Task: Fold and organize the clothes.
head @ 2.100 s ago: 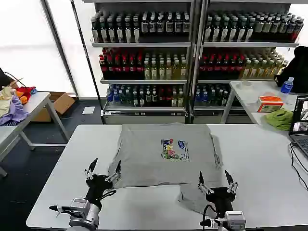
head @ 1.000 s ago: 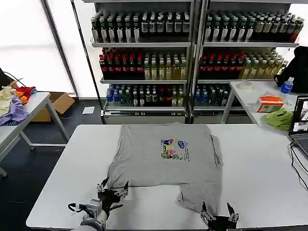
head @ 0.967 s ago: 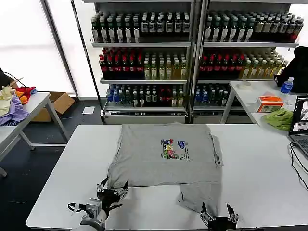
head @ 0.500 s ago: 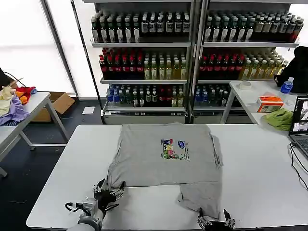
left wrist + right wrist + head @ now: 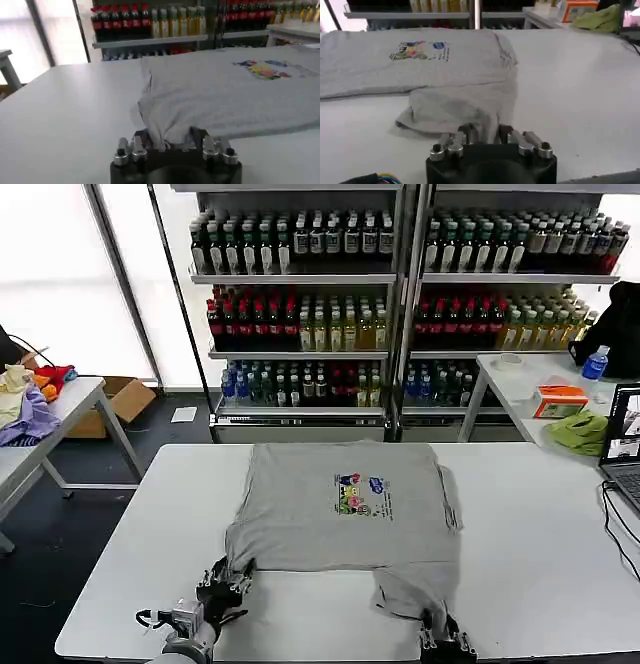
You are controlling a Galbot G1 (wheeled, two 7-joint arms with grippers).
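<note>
The shirt [image 5: 345,514] lies flat mid-table [image 5: 130,534], soft and floppy. The left gripper [image 5: 222,588] pinches its 7 o'clock corner; the right gripper [image 5: 441,637] pinches its 5 o'clock flap. Corners give the best hold.

The head view looks forward and down from above the near edge of the white table [image 5: 540,524], taking in the drink shelves [image 5: 400,304] behind. The 2 wrist views sit low and close behind each gripper, facing across the tabletop. All 3 views share the grey shirt [image 5: 345,504] [image 5: 225,95] [image 5: 420,60].
</note>
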